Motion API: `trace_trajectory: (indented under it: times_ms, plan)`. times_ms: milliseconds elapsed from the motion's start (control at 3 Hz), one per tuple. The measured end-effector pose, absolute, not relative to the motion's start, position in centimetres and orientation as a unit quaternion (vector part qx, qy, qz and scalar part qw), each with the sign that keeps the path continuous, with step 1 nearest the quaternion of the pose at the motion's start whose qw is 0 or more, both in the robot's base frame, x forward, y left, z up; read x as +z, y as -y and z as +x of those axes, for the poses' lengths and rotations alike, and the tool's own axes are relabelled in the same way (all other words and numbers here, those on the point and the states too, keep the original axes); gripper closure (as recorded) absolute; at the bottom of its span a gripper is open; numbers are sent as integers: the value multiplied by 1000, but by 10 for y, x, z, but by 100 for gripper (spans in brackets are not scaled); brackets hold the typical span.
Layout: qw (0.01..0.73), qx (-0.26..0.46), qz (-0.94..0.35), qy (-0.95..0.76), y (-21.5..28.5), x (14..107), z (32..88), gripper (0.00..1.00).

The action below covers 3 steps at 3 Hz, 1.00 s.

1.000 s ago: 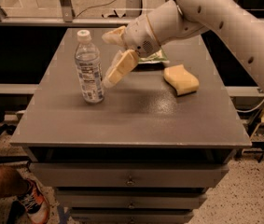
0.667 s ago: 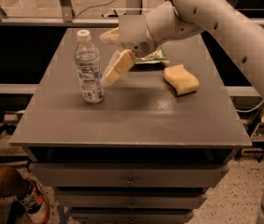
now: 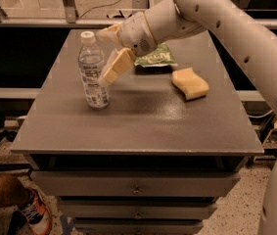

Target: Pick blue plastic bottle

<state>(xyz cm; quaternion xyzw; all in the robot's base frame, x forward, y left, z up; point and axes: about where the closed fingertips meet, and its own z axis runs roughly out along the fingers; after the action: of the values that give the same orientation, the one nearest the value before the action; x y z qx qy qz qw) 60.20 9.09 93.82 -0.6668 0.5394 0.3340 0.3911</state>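
Room: a gray table [image 3: 143, 126] with drawers [image 3: 135, 189] under it stands on a speckled floor. A metal rail runs behind it.
Side of the picture: a shoe [image 3: 34, 213] shows low on the left, by the table's foot.
Bottle: the blue plastic bottle [image 3: 90, 82] stands straight up on the left part of the table, near the back. Its white cap is on top and its label is near the bottom.
Bottle's long way: it runs up and down, so the sides are the parts to squeeze.
Arm: the big white arm [image 3: 216, 13] reaches in from the right and from above.
Pincer: the pincer [image 3: 104, 58] is at the bottle's right side, up by its top half.
Fingers: the two tan fingers [image 3: 116, 66] are spread apart. One is toward the back, near the cap. The other is in front and crosses the bottle's right edge. They do not look closed on it yet.
Which way: the bottle is just to the left of the pincer, in this view, at the mouth of the gap.
Next move, I think: slide a bit more to the left so the bottle sits deep between the fingers, then squeeze.
Watch out: a bump from one finger could tip the tall bottle.
Other things: a green bag [image 3: 156, 58] and a yellow sponge [image 3: 191, 83] lie to the right, well apart from the bottle.
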Motion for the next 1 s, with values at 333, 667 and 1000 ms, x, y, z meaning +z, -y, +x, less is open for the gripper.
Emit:
trace_trajectory:
  times_ms: [333,667,1000]
  plan:
    - [392,337,-667,-536,-95,939,602,2]
    - [395,344,-665,-532,-103,940,601,23]
    - [396,347,-664,-531,-106,940,600,46]
